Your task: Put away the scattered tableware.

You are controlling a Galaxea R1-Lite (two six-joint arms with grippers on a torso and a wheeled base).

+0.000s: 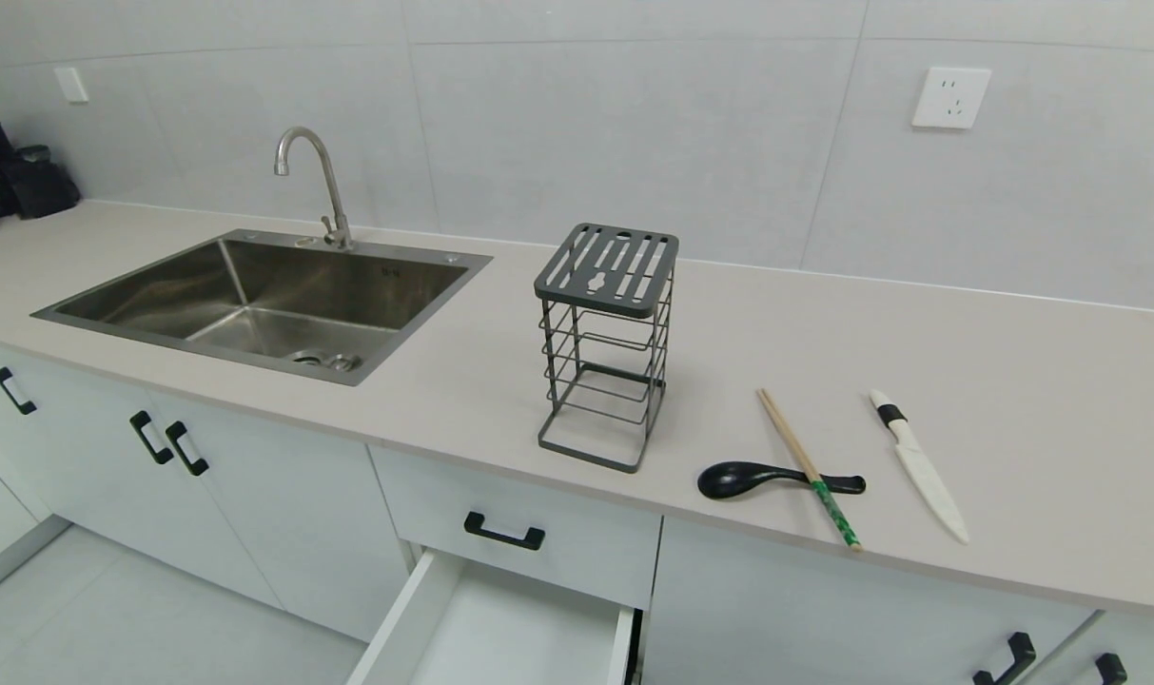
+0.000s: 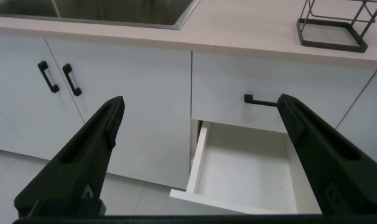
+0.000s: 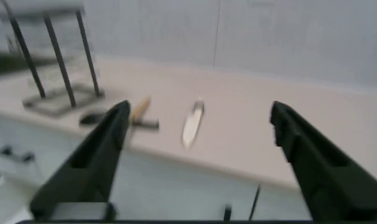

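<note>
On the counter a black spoon [image 1: 774, 479] lies near the front edge, with a pair of wooden chopsticks [image 1: 808, 468] with green handle ends laid across its handle. A white knife [image 1: 918, 465] with a black band lies to their right. A dark wire rack [image 1: 607, 344] with a slotted top stands left of them. My left gripper [image 2: 201, 106] is open, above counter height, facing an open white drawer [image 2: 244, 171]. My right gripper [image 3: 198, 115] is open, held off the counter's front, with the knife [image 3: 193, 123], spoon [image 3: 95, 117], chopsticks [image 3: 139, 109] and rack [image 3: 51, 59] beyond it.
A steel sink [image 1: 263, 303] with a curved tap [image 1: 315, 181] is set into the counter at the left. White cabinet doors and drawers with black handles [image 1: 503, 533] run below the counter. A wall socket [image 1: 950, 97] sits at the upper right, dark appliances [image 1: 15, 181] at the far left.
</note>
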